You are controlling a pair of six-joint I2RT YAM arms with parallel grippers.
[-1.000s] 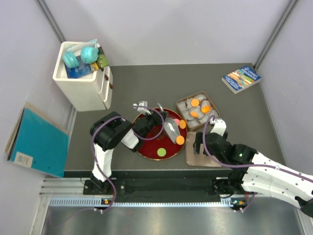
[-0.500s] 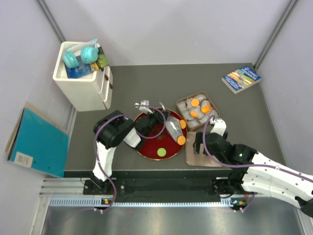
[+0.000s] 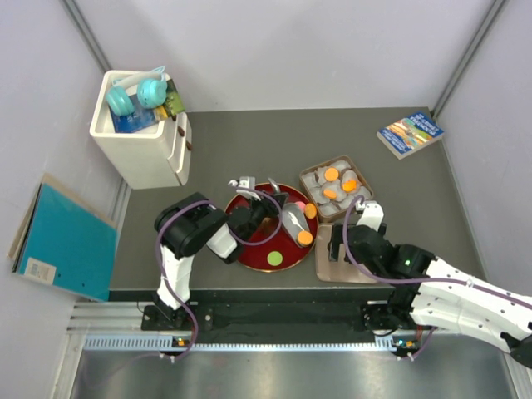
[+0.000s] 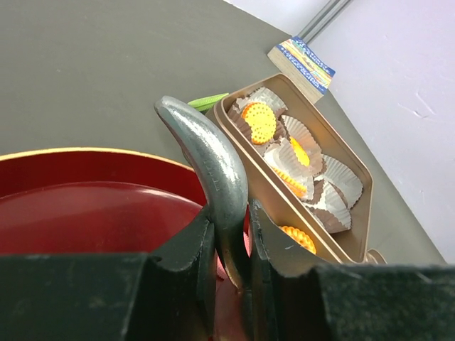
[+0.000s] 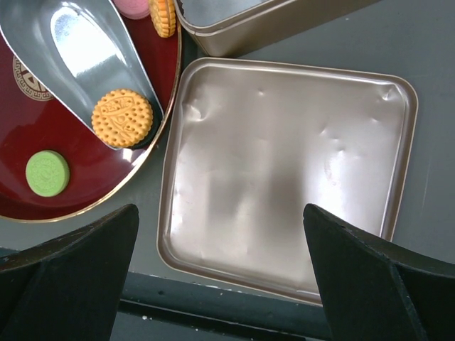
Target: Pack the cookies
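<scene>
- The left pincer (image 4: pixel 231 245) is clamped nearly shut on the curved handle of the silver metal scoop (image 3: pixel 292 221). The grip looks firm enough that the handle should not roll, so there is no call to re-grip.
- The scoop's bowl lies on the red round plate (image 3: pixel 261 247). A round orange cookie (image 5: pixel 122 117) sits right at the bowl's tip, apparently half on the lip.
- To do this well, I would push the lip forward, low along the plate, until the cookie rides fully into the bowl. Then lift with the bowl level or tipped slightly back.
- A quick lift or a twist of the wrist would likely let the flat disc slide off the smooth metal.
- The gold square tin (image 3: pixel 363 177) stands just beside the plate. It already has orange cookies (image 3: pixel 332 174) in some of its white crinkled paper cups (image 4: pixel 334 172).
- Aim for a cup that looks empty and tip slowly over it.
- More waits on the plate: a green cookie (image 5: pixel 47 172), a pink cookie (image 5: pixel 134 6) and a second orange one (image 5: pixel 163 15) near the tin.
- The right pincer (image 5: pixel 219 213) is spread wide and grips nothing. It hangs over the gold square lid (image 5: pixel 284 163) on the dark grey desk (image 3: pixel 249 141), out of the scoop's way.
</scene>
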